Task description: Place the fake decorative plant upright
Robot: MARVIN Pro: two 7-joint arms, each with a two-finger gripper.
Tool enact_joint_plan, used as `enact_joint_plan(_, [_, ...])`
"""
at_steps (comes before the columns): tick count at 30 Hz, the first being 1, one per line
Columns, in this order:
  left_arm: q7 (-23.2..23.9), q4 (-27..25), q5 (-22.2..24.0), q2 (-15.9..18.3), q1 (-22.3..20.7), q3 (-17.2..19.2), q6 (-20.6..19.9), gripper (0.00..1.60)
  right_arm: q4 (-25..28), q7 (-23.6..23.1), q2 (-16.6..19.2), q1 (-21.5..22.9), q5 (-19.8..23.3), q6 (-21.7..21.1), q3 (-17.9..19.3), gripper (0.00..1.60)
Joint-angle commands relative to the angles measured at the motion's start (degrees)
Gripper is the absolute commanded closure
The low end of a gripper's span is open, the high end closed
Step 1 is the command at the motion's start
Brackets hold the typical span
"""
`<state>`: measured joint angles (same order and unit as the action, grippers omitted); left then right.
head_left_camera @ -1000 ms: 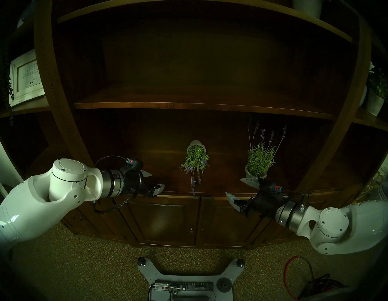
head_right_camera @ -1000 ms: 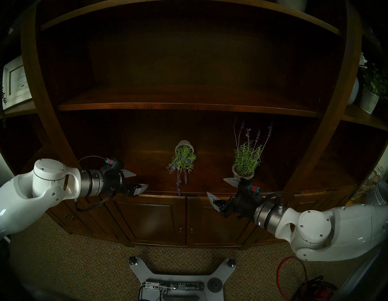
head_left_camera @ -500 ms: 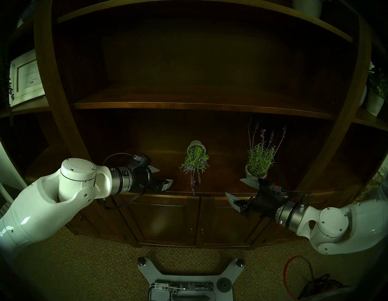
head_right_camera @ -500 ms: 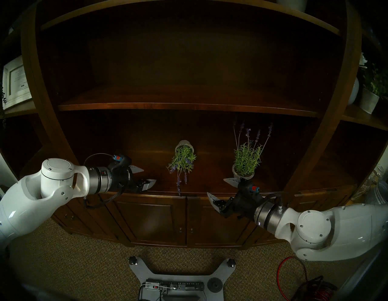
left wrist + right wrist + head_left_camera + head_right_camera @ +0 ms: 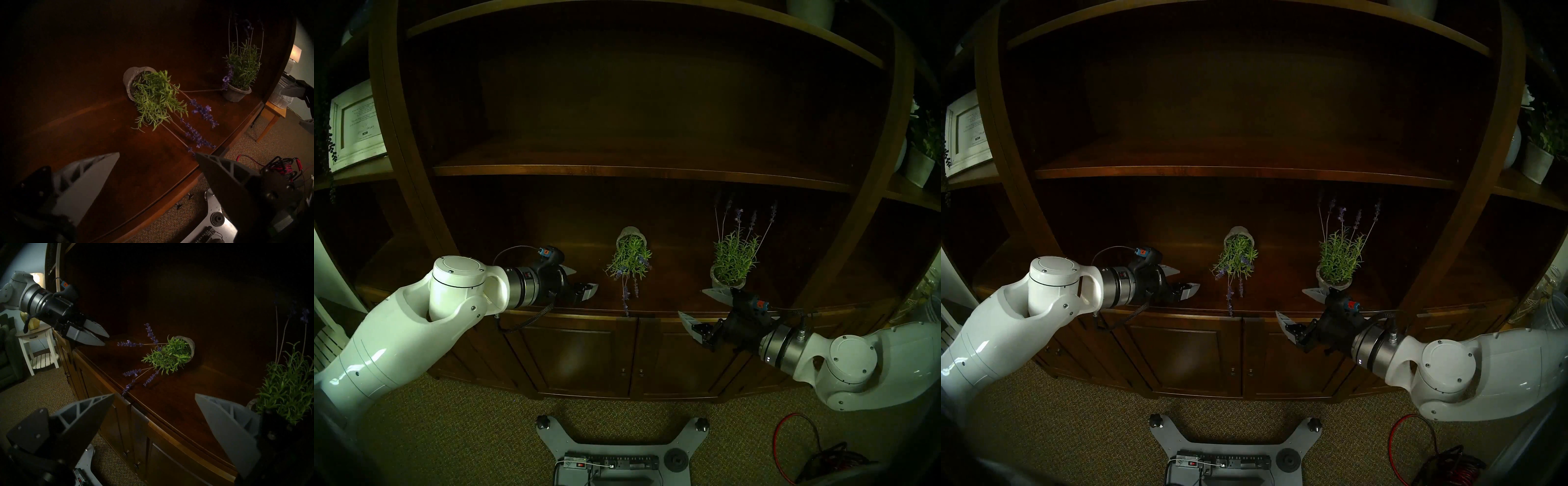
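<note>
Toppled lavender pot, flower tips at the shelf edge, bare wood between it and wide-spread left pincer.

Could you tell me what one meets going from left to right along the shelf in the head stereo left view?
Left hand → tipped-over plant → upright potted plant; the right hand overlaps that plant's span, so it is left out.

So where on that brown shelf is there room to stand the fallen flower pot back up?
Bare wood lies left of the tipped plant, toward the open left gripper, and between it and the upright plant. The shelf's front edge is crowded: purple stems reach it, and the open right gripper sits by the upright pot.
</note>
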<state>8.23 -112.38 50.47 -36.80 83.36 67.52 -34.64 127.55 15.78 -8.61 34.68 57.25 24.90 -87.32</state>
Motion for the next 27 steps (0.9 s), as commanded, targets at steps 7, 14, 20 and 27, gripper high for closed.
enact_joint_plan(7, [-0.03,6.54,-3.17,-9.88,-9.79,-2.18,-0.9,0.0,0.39,0.2,-0.18,0.7,-0.03,0.48,0.69,0.0])
enact_joint_plan(14, [0.04,10.89,-4.65,-13.7,-13.29,-3.99,-1.62,0.0,0.4,0.33,-0.34,0.7,-0.03,0.49,0.63,0.0])
enact_joint_plan(20, [0.04,14.27,-6.14,-17.0,-14.43,-4.32,-1.83,0.0,0.41,0.44,-0.48,0.71,-0.03,0.49,0.57,0.0])
enact_joint_plan(27, [0.2,19.36,-7.85,-20.89,-18.67,-5.38,-2.72,0.0,0.42,0.58,-0.66,0.72,-0.02,0.51,0.51,0.0])
